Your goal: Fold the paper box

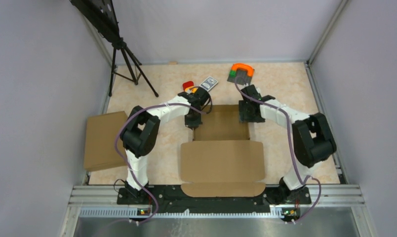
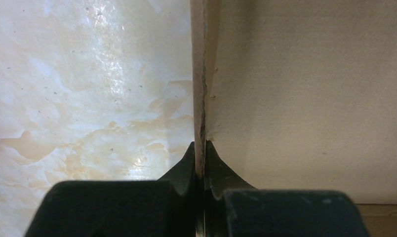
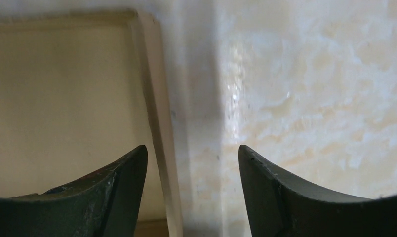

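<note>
- Paper box of plain brown cardboard sits in the middle of the table, just in front of the two arm bases. Its big near panel lies flat, with a long rounded tab at the near edge. The far part forms a shallow tray with its side walls raised.
- Left hand is clamped tight on the tray's left wall. Its dark fingers press on either side of the thin cardboard edge, which stands upright between them. The pale marbled table is on one side of that edge and the brown inside of the tray on the other.
- Right hand is at the tray's right wall, spread wide and gripping nothing. The wall's edge rises between the two fingers, closer to the finger over the tray's inside — I can't tell whether it touches that finger.
- Another brown cardboard piece lies at the left edge of the table, well apart from the tray and partly behind the left arm.
- Far on the table, beyond the tray, are an orange-handled tool to the right and a small red object beside a dark card to the left.
- A black tripod stands in the far left corner.
</note>
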